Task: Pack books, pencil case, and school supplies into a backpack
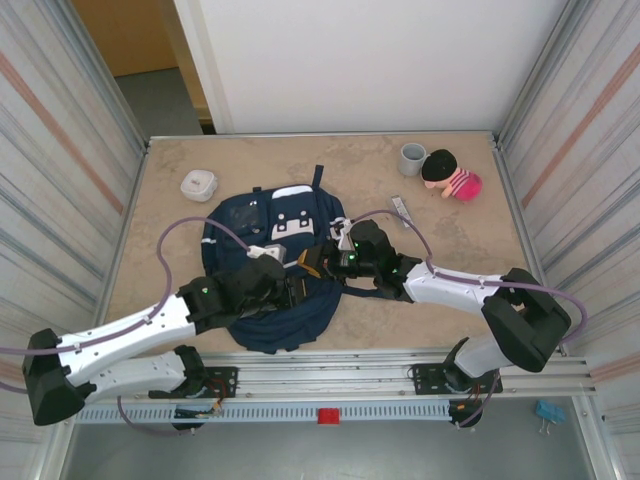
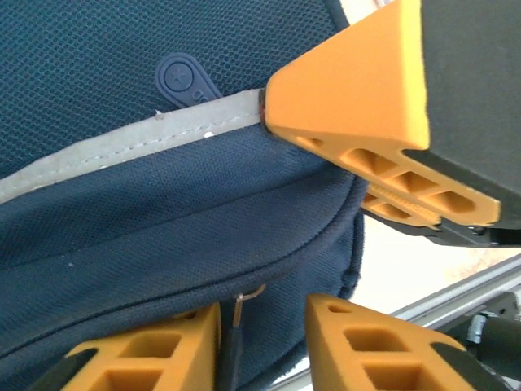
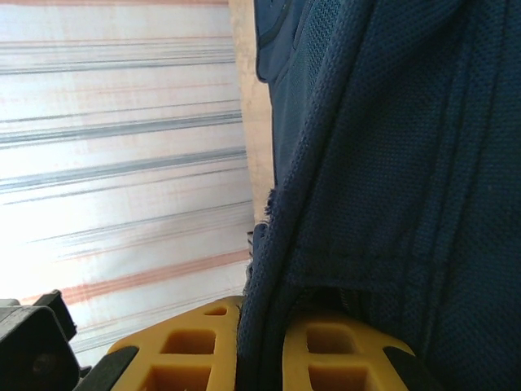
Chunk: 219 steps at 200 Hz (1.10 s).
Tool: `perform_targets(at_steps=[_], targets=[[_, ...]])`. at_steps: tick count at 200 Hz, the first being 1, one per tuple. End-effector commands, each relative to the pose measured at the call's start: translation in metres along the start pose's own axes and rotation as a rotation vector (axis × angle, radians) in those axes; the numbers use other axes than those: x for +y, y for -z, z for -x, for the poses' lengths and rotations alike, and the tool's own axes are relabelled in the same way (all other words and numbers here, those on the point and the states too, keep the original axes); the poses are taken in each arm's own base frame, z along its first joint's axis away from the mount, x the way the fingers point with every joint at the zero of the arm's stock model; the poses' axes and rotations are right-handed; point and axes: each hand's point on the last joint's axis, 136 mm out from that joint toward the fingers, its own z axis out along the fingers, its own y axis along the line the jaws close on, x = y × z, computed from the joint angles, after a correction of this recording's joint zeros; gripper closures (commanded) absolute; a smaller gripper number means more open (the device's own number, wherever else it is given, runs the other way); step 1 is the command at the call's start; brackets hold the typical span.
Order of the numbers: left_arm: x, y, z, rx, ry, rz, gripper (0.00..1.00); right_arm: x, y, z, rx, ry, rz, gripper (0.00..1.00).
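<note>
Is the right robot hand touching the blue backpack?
Touching. The right wrist view shows the backpack fabric pinched inside the shut right gripper.

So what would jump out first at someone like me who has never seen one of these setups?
A big navy backpack lies flat in the middle of the table. Over it, the right claw pinches a fold of its fabric, while the left claw stands open around a zipper pull. At the far right, a small doll in pink stripes lies beside a grey cup.
</note>
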Motion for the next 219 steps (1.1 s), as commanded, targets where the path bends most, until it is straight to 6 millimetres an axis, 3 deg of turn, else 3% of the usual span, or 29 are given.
perform_targets(at_steps=[1, 49, 94, 120, 129, 155, 182, 219], targets=[[0.008, 0.0, 0.01, -0.04, -0.012, 0.064, 0.76, 0.032, 0.003, -0.007, 0.033, 0.067, 0.092, 1.0], [0.037, 0.005, 0.003, -0.037, 0.028, 0.167, 1.0, 0.023, 0.023, 0.014, 0.003, 0.053, 0.083, 1.0], [0.062, 0.024, 0.004, -0.087, 0.033, 0.203, 1.0, -0.007, 0.074, 0.053, -0.091, 0.039, -0.026, 1.0], [0.059, 0.025, 0.007, -0.107, 0.031, 0.133, 1.0, -0.01, 0.092, 0.062, -0.12, 0.04, -0.048, 1.0], [0.053, 0.024, 0.009, -0.114, 0.024, 0.096, 1.0, -0.007, 0.093, 0.061, -0.122, 0.04, -0.043, 0.99], [0.031, 0.018, 0.015, -0.125, 0.002, -0.001, 1.0, -0.002, 0.083, 0.049, -0.134, 0.032, -0.041, 0.74], [0.01, 0.011, 0.018, -0.109, -0.027, -0.067, 1.0, 0.008, 0.063, 0.033, -0.126, 0.03, -0.005, 0.57], [-0.009, 0.006, 0.019, -0.099, -0.05, -0.142, 1.0, 0.009, 0.044, 0.023, -0.133, 0.023, 0.0, 0.51]])
